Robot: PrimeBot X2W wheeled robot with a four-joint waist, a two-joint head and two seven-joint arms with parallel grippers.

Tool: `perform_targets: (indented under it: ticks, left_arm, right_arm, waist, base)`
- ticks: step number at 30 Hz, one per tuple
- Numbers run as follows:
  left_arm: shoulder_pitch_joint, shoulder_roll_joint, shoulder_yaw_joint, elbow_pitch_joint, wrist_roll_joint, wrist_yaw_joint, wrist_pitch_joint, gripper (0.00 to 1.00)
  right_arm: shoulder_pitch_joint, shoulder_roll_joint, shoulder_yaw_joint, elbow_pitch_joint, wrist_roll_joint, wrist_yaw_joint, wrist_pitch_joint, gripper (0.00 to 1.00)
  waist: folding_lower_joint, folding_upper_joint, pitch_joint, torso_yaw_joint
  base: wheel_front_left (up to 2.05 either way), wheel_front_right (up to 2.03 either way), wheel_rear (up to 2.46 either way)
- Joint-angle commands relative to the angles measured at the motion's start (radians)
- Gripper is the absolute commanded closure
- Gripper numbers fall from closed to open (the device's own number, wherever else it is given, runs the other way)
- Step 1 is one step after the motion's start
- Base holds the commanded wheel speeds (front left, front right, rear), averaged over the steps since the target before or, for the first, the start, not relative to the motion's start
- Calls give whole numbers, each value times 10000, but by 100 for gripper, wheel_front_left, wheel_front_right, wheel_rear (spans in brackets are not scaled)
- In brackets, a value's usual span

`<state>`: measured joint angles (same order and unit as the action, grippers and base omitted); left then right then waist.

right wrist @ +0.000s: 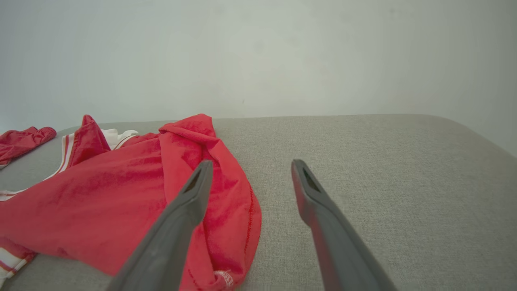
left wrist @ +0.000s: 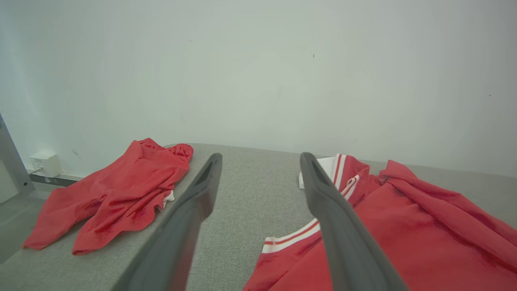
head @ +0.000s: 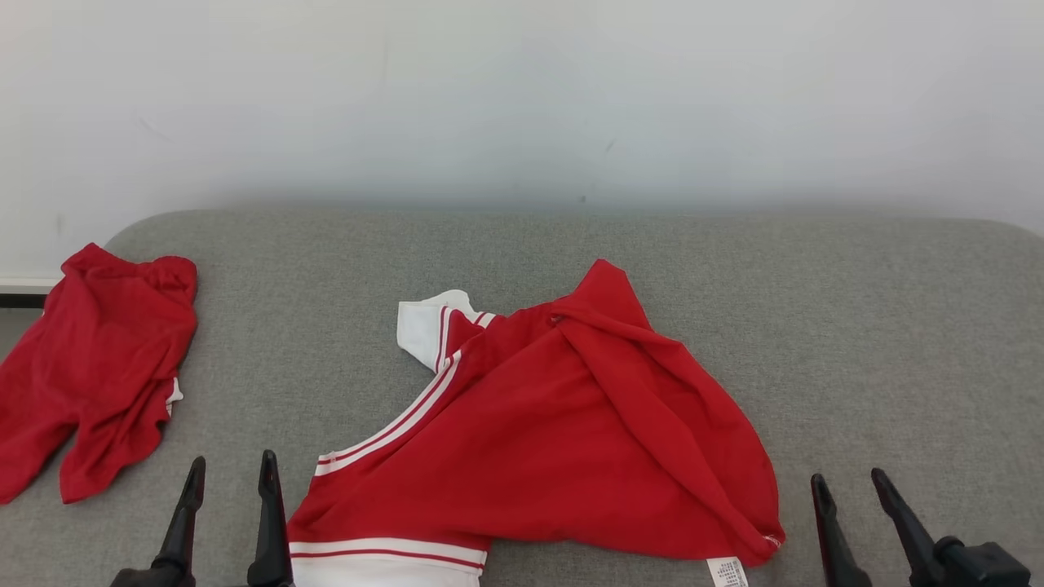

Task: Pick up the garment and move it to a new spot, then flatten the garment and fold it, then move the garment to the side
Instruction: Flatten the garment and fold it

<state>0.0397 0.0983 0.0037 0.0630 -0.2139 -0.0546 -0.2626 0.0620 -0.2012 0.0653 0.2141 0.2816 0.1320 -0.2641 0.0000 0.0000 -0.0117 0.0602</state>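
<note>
Now, our left gripper (head: 232,458) and right gripper (head: 848,476) hover empty, jaws spread, at seven and five o'clock. Between them the red garment (head: 555,424) lies rumpled at six; we judge flattening, folding and setting aside undone.

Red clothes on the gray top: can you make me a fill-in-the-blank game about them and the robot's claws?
The big garment in the middle is red with ____ stripes.
A second red garment lies on the robot's ____ side of the gray surface.
The left claw and the right claw are both ____.
Each claw is holding ____.
Missing words: white; left; open; nothing.
</note>
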Motion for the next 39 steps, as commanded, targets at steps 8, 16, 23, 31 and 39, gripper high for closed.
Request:
perform_targets:
  ticks: [8,16,23,31,39]
  left_arm:
    - [114,-265,274,47,371,-245,-32,0]
    - [-17,-400,270,161,496,-395,-32,0]
    - [-200,-460,171,239,470,-487,-32,0]
    - [-343,-481,161,398,410,-474,-32,0]
    - [-329,-484,111,463,264,-407,-32,0]
  right_arm:
    - [-41,-479,1037,316,-179,-27,-3,0]
    - [-1172,-899,2411,1534,-935,-27,519,0]
    - [-2460,-964,3120,3066,-1390,-27,856,0]
    - [-3506,-711,3435,4948,-1467,-27,578,100]
    - [-3458,-276,1751,5088,1091,-27,15,100]
  waist:
    - [0,0,13,-30]
    - [0,0,138,230]
    - [0,0,358,657]
    - [0,0,509,1005]
    - [0,0,542,862]
  base:
    - [0,0,0]
    - [0,0,0]
    - [0,0,0]
    - [0,0,0]
    - [0,0,0]
